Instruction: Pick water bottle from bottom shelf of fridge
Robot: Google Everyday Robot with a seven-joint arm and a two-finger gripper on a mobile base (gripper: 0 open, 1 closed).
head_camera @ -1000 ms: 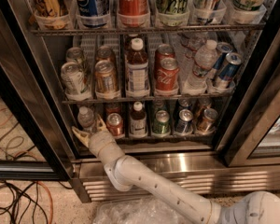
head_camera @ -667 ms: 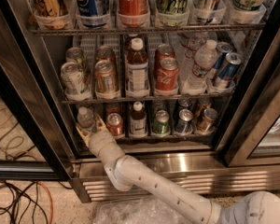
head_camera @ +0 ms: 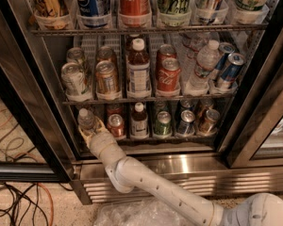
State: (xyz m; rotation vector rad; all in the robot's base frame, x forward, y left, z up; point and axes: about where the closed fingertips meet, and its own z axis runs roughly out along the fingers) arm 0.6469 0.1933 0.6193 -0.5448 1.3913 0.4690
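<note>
My gripper at the bottom shelf; upright water bottle at its 12 o'clock. Whether it grips, I cannot tell.

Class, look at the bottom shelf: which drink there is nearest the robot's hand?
The clear water bottle at the far left, with the hand at its base. The rest, cans and one dark bottle, stand further right.

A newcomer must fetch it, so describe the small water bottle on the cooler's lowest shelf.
In the steel-framed glass-door drinks cooler, look at the lowest grey wire shelf, far left end. The small clear plastic water bottle stands there with the robot's white claw at its base; its neighbours are cans and a dark-liquid bottle.
</note>
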